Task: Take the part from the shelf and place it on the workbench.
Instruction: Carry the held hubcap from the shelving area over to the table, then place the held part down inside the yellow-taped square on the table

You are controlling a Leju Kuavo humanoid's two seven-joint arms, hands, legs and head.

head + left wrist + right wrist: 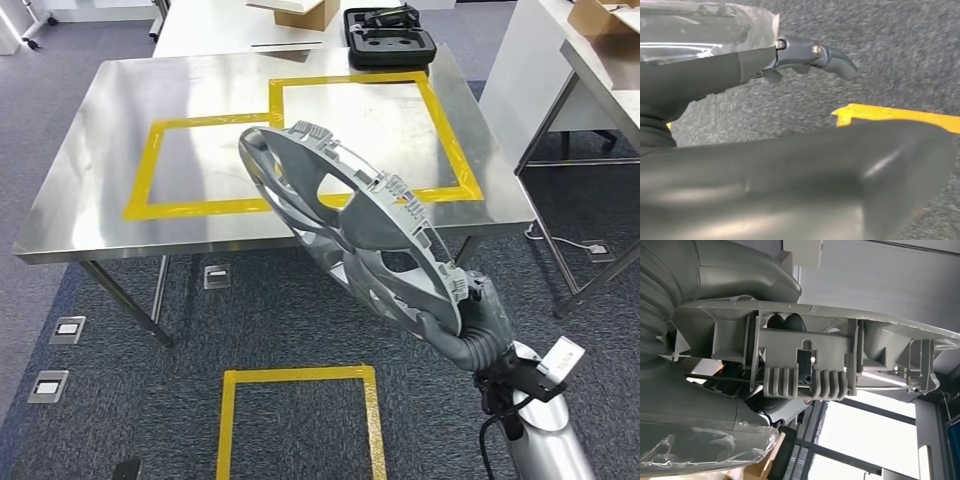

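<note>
A large grey cast part [355, 215], ring-shaped with spokes and ribbed tabs along its rim, hangs tilted in the air over the near edge of the steel workbench [98, 150]. My right hand [472, 325] grips it by its lower rim, at the right of the head view. The right wrist view looks along the part's ribbed edge [806, 360], with the thumb [749, 277] pressed over the rim. My left hand [817, 55] hangs above the grey carpet with its fingers stretched out and nothing in it.
Yellow tape marks two rectangles [204, 165] on the workbench top. A black case [389, 40] and a cardboard box [306, 12] lie on the tables behind. Another table [596, 70] stands at the right. A yellow tape square [298, 420] marks the carpet in front.
</note>
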